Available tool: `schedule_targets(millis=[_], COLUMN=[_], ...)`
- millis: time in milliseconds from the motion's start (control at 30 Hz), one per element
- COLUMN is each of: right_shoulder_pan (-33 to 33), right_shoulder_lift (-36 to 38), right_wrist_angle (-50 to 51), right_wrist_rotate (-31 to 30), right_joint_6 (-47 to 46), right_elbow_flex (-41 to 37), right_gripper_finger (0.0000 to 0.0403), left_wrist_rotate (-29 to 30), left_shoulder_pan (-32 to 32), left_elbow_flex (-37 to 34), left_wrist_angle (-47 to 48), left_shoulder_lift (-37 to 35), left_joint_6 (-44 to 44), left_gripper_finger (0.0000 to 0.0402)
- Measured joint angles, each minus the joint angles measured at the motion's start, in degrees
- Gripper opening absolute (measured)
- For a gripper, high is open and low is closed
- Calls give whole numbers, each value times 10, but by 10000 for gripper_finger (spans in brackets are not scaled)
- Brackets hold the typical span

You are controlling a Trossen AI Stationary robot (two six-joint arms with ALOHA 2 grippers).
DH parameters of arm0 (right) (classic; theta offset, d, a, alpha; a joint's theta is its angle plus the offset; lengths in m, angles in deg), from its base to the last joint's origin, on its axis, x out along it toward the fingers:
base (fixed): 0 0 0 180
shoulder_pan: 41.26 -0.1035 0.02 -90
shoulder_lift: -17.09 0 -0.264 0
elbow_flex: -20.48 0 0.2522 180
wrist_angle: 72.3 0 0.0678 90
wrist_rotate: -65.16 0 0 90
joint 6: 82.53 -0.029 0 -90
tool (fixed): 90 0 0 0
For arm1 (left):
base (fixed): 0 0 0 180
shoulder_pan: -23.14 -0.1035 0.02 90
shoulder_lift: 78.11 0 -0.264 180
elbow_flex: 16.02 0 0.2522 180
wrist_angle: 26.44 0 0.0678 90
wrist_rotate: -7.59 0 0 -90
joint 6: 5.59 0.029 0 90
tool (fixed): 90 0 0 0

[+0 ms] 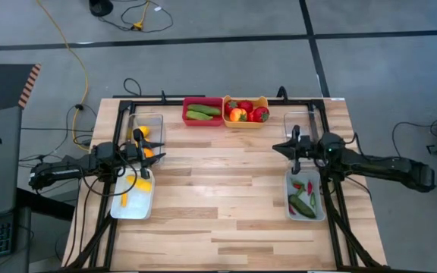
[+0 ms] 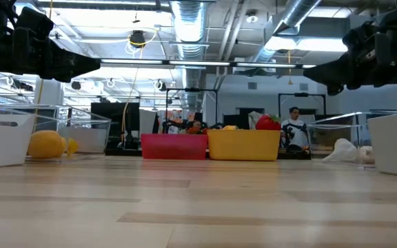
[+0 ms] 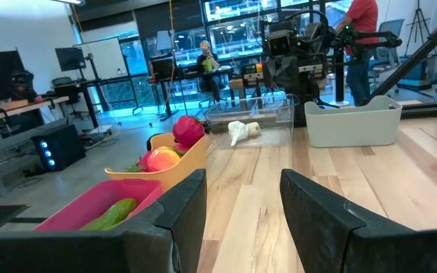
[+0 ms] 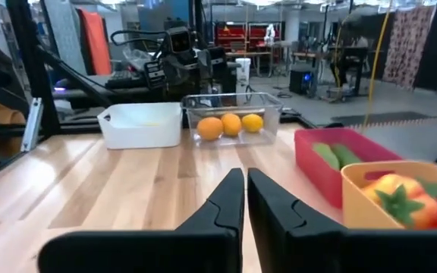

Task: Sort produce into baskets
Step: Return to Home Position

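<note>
At the table's far edge a red bin (image 1: 202, 111) holds green cucumbers, and an orange-yellow bin (image 1: 246, 111) holds red and yellow pieces. On the left, a clear tub (image 1: 147, 127) holds orange and yellow fruits, and a white tray (image 1: 133, 196) holds yellow pieces. On the right, a clear tub (image 1: 302, 121) holds white garlic (image 3: 241, 130), and a pale tray (image 1: 305, 197) holds cucumbers and chilies. My left gripper (image 3: 243, 205) is open with nothing between its fingers, and points level over the table beside the left tub and tray (image 1: 160, 155). My right gripper (image 4: 246, 199) is shut on nothing, level beside the right tub (image 1: 276, 146).
A black metal frame (image 1: 332, 205) runs along the table's left, right and far sides, next to the tubs and trays. Cables lie on the floor behind the table. People sit and stand in the room beyond (image 3: 359, 30).
</note>
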Motion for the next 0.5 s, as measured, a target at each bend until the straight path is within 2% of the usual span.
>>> schedule_targets(millis=[367, 500], right_shoulder_pan=[-5, -30], right_shoulder_lift=[3, 37], right_wrist_angle=[9, 59], right_wrist_rotate=[-18, -58], right_joint_6=[13, 13], right_elbow_flex=[0, 0], right_gripper_finger=[51, 51], left_wrist_rotate=[0, 0], left_shoulder_pan=[0, 0], left_elbow_flex=[0, 0], left_wrist_angle=[0, 0], left_shoulder_lift=[0, 0], left_joint_6=[0, 0], left_gripper_finger=[158, 158])
